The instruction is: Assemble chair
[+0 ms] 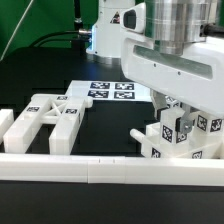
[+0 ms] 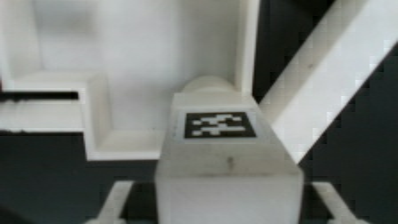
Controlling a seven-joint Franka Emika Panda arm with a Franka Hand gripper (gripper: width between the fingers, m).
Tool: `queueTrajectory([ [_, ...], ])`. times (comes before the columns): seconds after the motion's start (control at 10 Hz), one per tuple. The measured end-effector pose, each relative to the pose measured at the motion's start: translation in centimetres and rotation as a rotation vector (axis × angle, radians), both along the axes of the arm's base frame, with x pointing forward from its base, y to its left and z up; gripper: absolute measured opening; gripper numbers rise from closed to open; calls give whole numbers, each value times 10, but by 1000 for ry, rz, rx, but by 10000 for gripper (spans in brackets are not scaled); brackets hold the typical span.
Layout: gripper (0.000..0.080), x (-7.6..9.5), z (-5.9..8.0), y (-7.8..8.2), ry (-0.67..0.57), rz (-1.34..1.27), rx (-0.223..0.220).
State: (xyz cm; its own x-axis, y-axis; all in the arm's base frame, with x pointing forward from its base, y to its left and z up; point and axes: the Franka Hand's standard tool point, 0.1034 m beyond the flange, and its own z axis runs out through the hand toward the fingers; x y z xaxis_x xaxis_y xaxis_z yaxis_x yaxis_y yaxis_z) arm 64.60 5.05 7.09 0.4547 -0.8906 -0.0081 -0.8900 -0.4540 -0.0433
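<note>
Exterior view, from the front: a long plain white border bar (image 1: 60, 162) lies nearest, across the black table (image 1: 110, 130). Behind it, at the exterior view's left, a ladder-like frame (image 1: 48, 118) of the chair lies flat, well apart from the arm. At the exterior view's right the gripper (image 1: 172, 112) hangs from above into a cluster of chair parts (image 1: 195, 135), blocky pieces that carry small square black-and-white tags. Farther back the marker board (image 1: 112, 90) lies flat on the table.

The wrist view shows the claw more clearly. A tagged block (image 2: 222, 165) fills the gap between the jaws, so I judge the claw is closed on this block, whose tag faces the camera. Beyond it are a white piece with a rectangular opening (image 2: 71, 60) and a slanted white bar (image 2: 329, 60). Whether the block touches them I cannot tell.

The step in hand seems to be the joining of this block to the pieces beside it. The next move is to turn the held block in place, screwing it in; the parts look rigid and square-edged. All pieces are matte white plastic, chunky and smooth. Such a surface may slip a little in a narrow grip.
</note>
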Motion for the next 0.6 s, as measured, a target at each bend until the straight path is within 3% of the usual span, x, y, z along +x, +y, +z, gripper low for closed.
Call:
queueTrajectory([
  [0.6,287,-3,0,3,18,-535,46],
])
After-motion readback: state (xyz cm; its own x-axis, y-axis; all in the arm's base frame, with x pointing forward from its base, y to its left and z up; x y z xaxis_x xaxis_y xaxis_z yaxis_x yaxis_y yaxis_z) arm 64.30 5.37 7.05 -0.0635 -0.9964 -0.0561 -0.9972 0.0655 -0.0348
